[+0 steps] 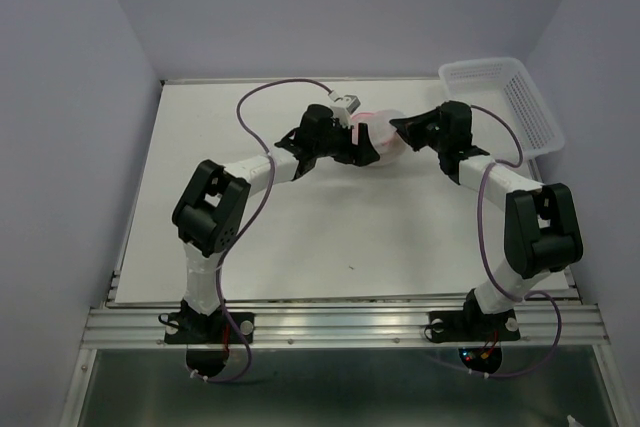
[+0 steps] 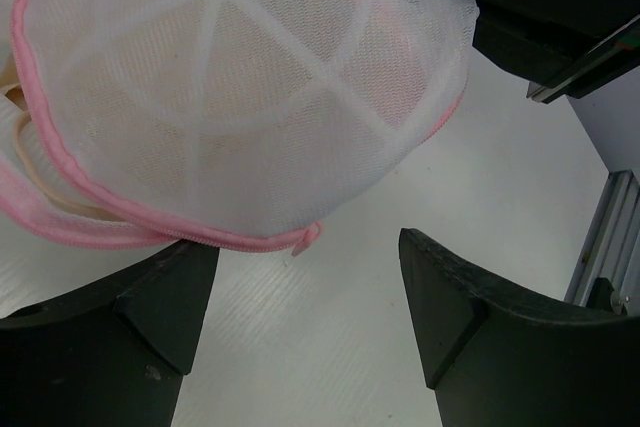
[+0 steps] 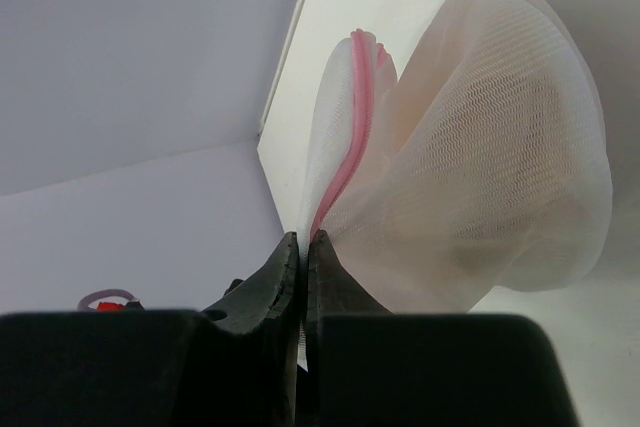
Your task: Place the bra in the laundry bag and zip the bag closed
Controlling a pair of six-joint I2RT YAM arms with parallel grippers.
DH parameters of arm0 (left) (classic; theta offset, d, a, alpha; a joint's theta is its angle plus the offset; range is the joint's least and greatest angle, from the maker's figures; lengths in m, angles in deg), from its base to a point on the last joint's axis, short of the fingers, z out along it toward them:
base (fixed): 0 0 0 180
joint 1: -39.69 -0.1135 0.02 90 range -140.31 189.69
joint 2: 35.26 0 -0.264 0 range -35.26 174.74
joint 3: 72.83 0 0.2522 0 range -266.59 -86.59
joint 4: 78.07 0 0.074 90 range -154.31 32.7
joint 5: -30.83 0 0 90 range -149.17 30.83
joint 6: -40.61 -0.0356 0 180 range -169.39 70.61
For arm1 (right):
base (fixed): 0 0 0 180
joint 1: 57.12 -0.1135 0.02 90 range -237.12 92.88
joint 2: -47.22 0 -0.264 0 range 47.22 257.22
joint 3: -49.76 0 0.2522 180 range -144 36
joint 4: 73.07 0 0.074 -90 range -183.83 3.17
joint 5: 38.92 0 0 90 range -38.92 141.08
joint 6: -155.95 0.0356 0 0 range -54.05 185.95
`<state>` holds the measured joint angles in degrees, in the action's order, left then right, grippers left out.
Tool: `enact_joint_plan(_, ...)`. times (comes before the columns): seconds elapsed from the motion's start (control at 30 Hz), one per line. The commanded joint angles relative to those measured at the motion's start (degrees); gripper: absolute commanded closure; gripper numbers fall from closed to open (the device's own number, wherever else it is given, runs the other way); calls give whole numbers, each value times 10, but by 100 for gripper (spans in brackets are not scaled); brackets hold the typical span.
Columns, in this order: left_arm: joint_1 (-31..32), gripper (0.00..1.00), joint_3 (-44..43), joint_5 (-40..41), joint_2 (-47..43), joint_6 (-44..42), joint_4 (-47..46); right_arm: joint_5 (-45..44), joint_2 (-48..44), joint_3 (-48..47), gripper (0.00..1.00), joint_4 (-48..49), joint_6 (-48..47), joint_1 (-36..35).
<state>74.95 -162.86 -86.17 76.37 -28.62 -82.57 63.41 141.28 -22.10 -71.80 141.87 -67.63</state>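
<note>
Far middle of tabletop (image 1: 300, 237): bag (image 1: 385, 139) between the two grippers, white mesh with pink zipper band (image 2: 210, 235) along rim.

Bra (image 2: 48, 201): inside bag. Seen as peach tint through mesh in both wrist views; beige edge shows at left of left wrist view, in a gap between two pink bands. Cannot tell how far zipper is drawn.

Left gripper (image 2: 310, 292): fingers apart, nothing between them. Sits well above bare tabletop just in front of bag's rim; no contact seen. Zipper end tab (image 2: 305, 239) hangs just beyond the gap.

Right gripper (image 3: 303, 247): fingertips pressed together, clamped on bag's rim right where pink band runs down into them. Bag bulges up and away from tips.

White slotted basket (image 1: 505, 102): far right corner of tabletop, apart from bag.
</note>
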Motion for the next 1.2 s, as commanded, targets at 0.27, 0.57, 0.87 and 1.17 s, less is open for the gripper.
enact_joint_plan(0.27,11,39,-34,-25,0,26,-42,-16,-25,12,99,31,24,3)
enact_joint_plan(0.57,12,44,-51,-22,16,35,-36,-22,-29,22,99,36,34,3)
enact_joint_plan(0.87,13,50,-78,-20,35,52,-33,-26,-34,43,99,58,62,-2)
enact_joint_plan(1.17,14,85,-73,-14,28,42,-32,-30,-32,45,99,57,65,-2)
